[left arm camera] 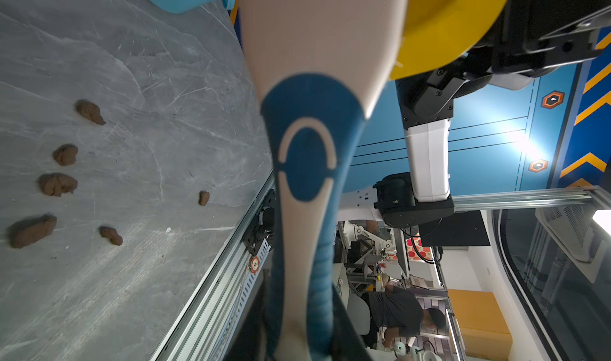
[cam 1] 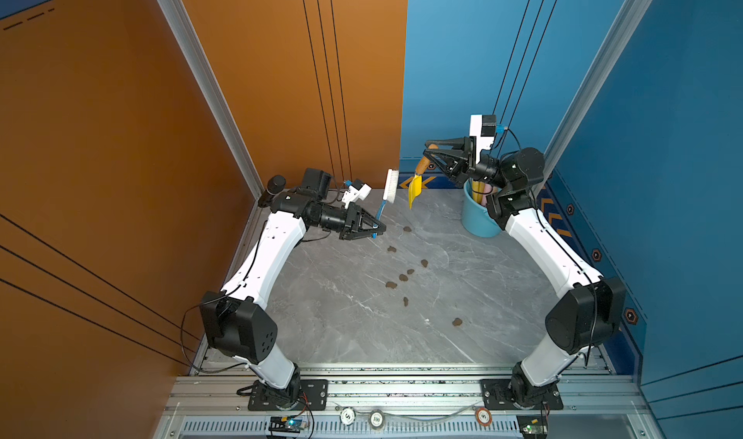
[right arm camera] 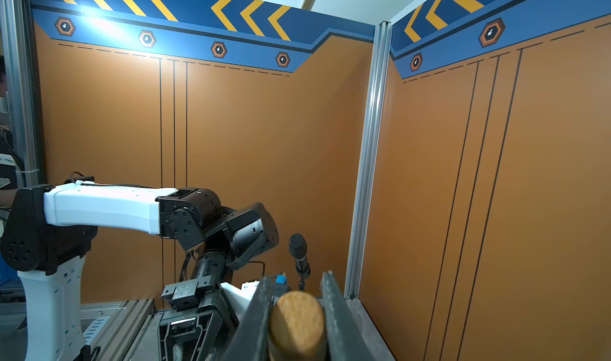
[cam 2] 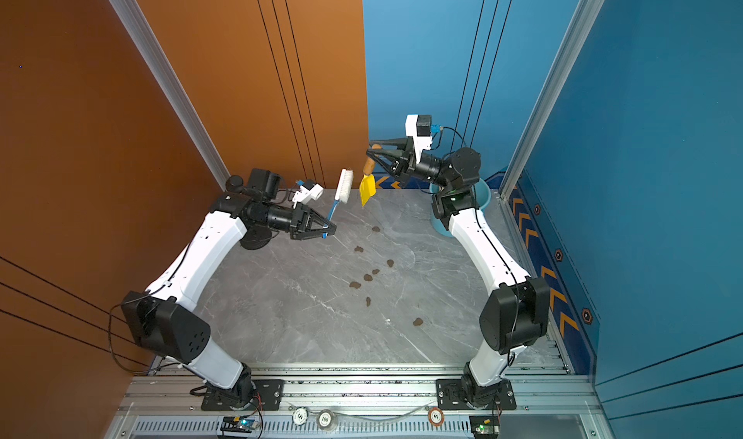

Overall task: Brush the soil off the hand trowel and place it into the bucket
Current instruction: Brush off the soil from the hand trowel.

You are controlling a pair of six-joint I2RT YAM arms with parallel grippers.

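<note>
The hand trowel (cam 1: 415, 190), with a yellow blade and a wooden handle, hangs blade-down above the table's back edge. My right gripper (cam 1: 431, 148) is shut on the handle's top, whose round wooden end (right arm camera: 297, 323) sits between the two fingers. My left gripper (cam 1: 376, 230) is shut on the blue handle of a brush (cam 1: 390, 184). The brush's white bristle head is raised just left of the blade, a small gap apart. Several lumps of soil (cam 1: 403, 277) lie scattered on the grey marble table. The light-blue bucket (cam 1: 476, 220) stands at the back right, partly under my right arm.
Yellow and pink tool handles (cam 1: 478, 190) stick out of the bucket. A black microphone (cam 1: 275, 184) stands in the back left corner. Orange and blue walls close in the left, back and right. Round chips (cam 1: 347, 417) lie on the front rail.
</note>
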